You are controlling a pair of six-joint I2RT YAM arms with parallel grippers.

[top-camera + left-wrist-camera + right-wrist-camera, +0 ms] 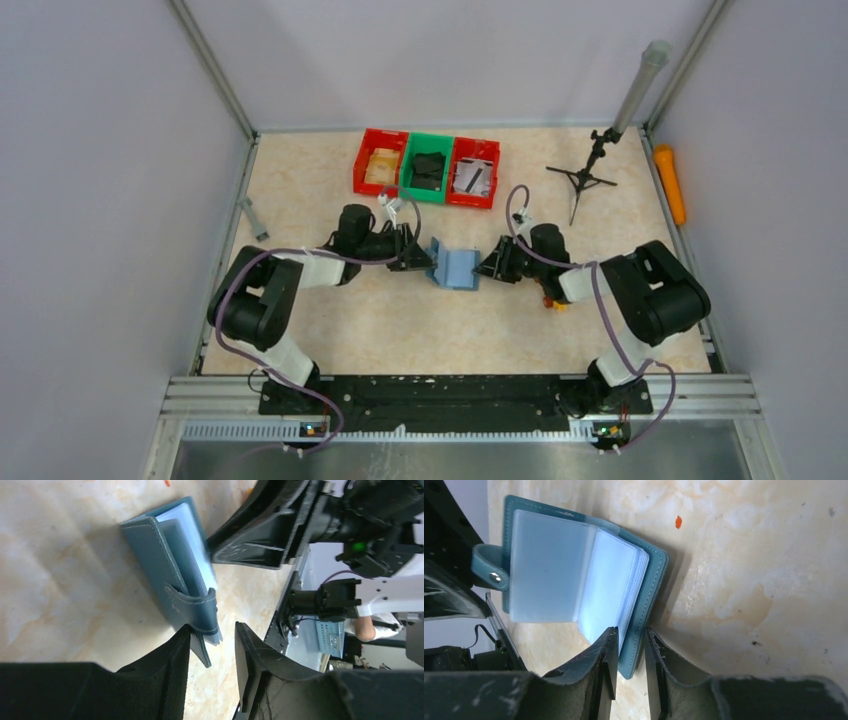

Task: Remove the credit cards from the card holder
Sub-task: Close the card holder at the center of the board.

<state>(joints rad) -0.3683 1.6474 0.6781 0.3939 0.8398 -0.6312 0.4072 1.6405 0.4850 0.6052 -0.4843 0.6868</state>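
Left claw [213, 628] first: its fingers stood apart, straddling the strap corner of the card holder [160, 555]. We could see a sliver of desk [60, 580] between the strap [197, 605] and the finger on the right of that frame, so nothing was gripped there. The right claw [631, 630] was still closing around the holder's teal cover edge, low in the centre of its wrist view, and not yet clamped on it as far as we could judge. Out from there, the card holder lay open on the desk at the centre of the top view, between the two claws, with its pale sleeves [544, 565] fanned up. We saw no credit cards; the sleeves were milky, and we could not tell what they held. Now the risks, as we read them. The right claw had only a thin edge to close on, so a pull could slip it off or drag the whole holder along the desk. If the left claw closed on strap and sleeves together, it could pinch the pockets shut and trap any card inside.
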